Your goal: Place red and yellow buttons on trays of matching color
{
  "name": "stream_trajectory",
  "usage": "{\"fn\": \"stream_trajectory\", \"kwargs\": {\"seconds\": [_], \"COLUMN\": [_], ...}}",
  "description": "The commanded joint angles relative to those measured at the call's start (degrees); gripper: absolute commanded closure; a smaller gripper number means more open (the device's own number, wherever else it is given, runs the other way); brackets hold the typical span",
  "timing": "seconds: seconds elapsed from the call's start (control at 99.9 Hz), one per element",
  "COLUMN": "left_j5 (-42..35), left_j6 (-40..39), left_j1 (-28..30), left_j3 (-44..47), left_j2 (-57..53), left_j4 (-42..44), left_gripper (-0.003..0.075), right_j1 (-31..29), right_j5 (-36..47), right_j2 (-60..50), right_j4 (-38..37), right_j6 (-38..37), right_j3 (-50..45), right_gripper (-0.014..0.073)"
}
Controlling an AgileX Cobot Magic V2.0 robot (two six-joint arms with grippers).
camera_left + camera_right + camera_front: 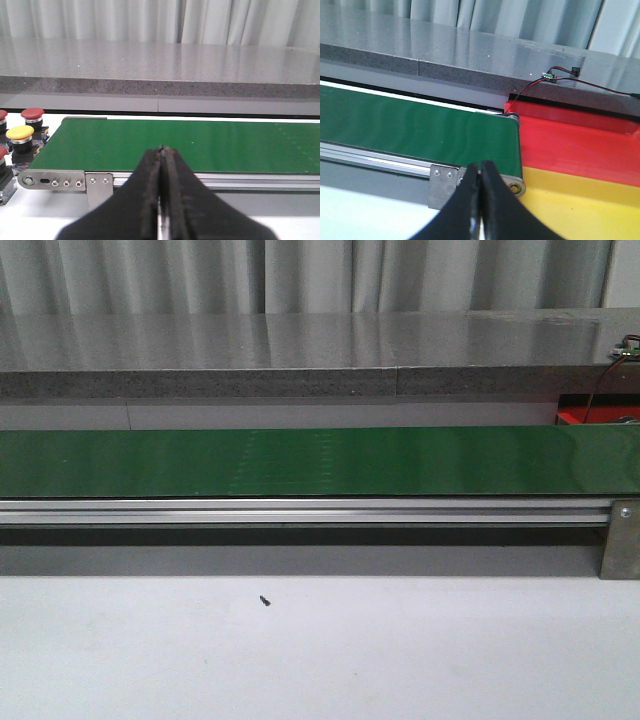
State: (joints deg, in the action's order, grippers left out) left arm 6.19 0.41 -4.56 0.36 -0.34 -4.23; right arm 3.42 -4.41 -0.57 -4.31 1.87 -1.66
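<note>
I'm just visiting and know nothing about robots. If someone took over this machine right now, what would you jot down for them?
Left gripper: jaws shut, holding nothing. Right gripper: the same.
Buttons: a yellow button and a red button wait with others beside the left end of the green belt.
Trays: the red tray and yellow tray sit at the belt's right end; no button shows on the visible parts.
Done: nothing visible. Left: apparently all the sorting.

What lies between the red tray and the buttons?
The green conveyor belt, bare in the front view; buttons sit at one end, red tray at the other.
</note>
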Motion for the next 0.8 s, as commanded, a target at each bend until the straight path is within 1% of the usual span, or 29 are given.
{"fn": "stream_trajectory", "kwargs": {"seconds": [0.0, 0.3, 0.47, 0.63, 0.79], "left_j5": [-4.8, -5.7, -5.1, -0.3, 9.6], "left_j6": [-0.4, -0.4, -0.4, -0.4, -0.4], "left_j1": [-0.1, -0.1, -0.1, -0.1, -0.1], "left_j3": [2.3, 2.0, -2.1, -9.5, -19.2], "left_j2": [-1.9, -1.9, -1.5, 2.8, 10.8], "left_j4": [-0.6, -0.6, -2.2, -2.2, -2.2], "left_gripper": [0.0740, 0.0740, 0.0740, 0.0740, 0.0740], "right_j1": [0.1, 0.1, 0.1, 0.1, 0.1], "right_j5": [4.4, 4.4, 4.4, 4.4, 4.4], "right_j2": [-0.8, -0.8, -0.8, -0.8, -0.8], "right_j4": [-0.4, -0.4, -0.4, -0.4, -0.4], "right_j6": [-0.1, -0.1, -0.1, -0.1, -0.1], "right_j3": [1.0, 1.0, 1.0, 1.0, 1.0], "right_gripper": [0.0678, 0.0678, 0.0678, 0.0678, 0.0678]}}
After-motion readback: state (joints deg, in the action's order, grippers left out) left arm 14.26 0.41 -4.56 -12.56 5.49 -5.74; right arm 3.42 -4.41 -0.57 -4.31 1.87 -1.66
